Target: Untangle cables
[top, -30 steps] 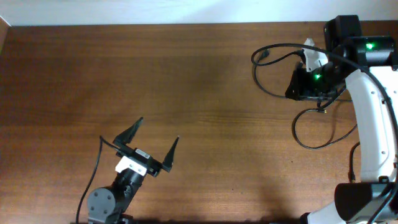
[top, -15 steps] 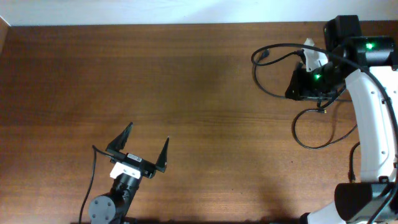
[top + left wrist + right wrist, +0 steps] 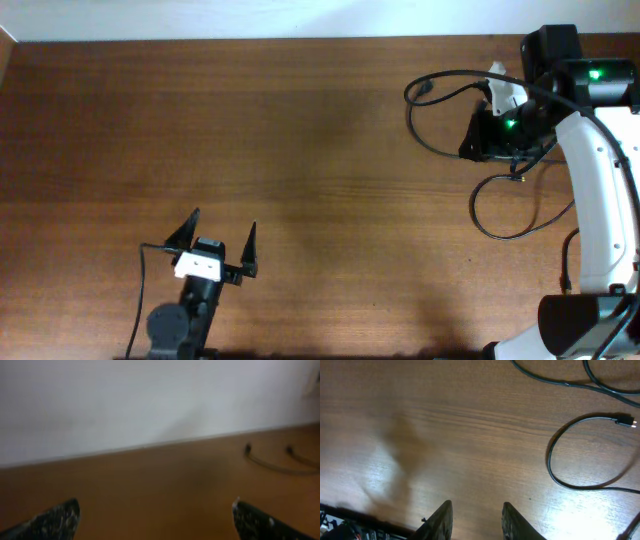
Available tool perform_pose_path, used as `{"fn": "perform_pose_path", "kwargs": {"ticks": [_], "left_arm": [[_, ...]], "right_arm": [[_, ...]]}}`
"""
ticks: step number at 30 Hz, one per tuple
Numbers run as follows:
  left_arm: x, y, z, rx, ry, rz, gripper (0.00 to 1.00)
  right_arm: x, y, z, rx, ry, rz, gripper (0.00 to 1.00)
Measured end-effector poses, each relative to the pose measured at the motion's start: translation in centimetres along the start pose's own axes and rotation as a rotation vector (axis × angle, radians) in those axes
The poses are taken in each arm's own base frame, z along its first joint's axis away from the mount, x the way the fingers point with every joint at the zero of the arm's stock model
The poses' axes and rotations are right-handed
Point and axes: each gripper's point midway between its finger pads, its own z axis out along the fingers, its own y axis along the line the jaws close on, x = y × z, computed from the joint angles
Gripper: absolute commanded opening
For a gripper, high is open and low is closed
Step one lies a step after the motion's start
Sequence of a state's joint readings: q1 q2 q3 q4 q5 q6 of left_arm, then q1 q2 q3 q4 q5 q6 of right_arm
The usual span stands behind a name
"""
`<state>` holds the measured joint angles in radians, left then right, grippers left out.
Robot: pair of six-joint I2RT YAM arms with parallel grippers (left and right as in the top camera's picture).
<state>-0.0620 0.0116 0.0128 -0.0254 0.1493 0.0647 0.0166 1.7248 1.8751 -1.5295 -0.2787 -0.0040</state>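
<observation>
Though the cables (image 3: 549,462) loop, one plug (image 3: 426,88) seemingly points rightward.

1. My left arm (image 3: 187,305) is folded back close over its base at the near left, with the wrist aimed toward the far side
2. My left gripper (image 3: 221,226) is spread wide, and its two dark, scuffed fingertips (image 3: 56,520) stand far apart with nothing between them
3. My right arm (image 3: 600,200) runs up the right side, and its white link bends left at the far end, where green lights glow
4. My right gripper (image 3: 476,514) points downward, and its fingers (image 3: 440,521) stand a narrow gap apart, gripping nothing
</observation>
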Motion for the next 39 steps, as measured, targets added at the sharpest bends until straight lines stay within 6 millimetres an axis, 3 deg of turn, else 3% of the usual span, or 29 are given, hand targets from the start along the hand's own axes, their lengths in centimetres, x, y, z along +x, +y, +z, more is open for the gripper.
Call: {"fn": "perform_pose_path", "kwargs": {"ticks": [1,11,39], "left_arm": [[1.1,0.2,0.0,-0.016,0.044,-0.007,0.99],[1.6,3.4,-0.4,-0.178,0.066,-0.008,0.99],[1.6,3.4,-0.4,-0.179,0.067,-0.008,0.99]], "right_arm": [[0.0,0.0,0.0,0.0,0.0,0.001,0.32],[0.0,0.0,0.0,0.0,0.0,0.0,0.32],[0.0,0.0,0.0,0.0,0.0,0.0,0.32]]}}
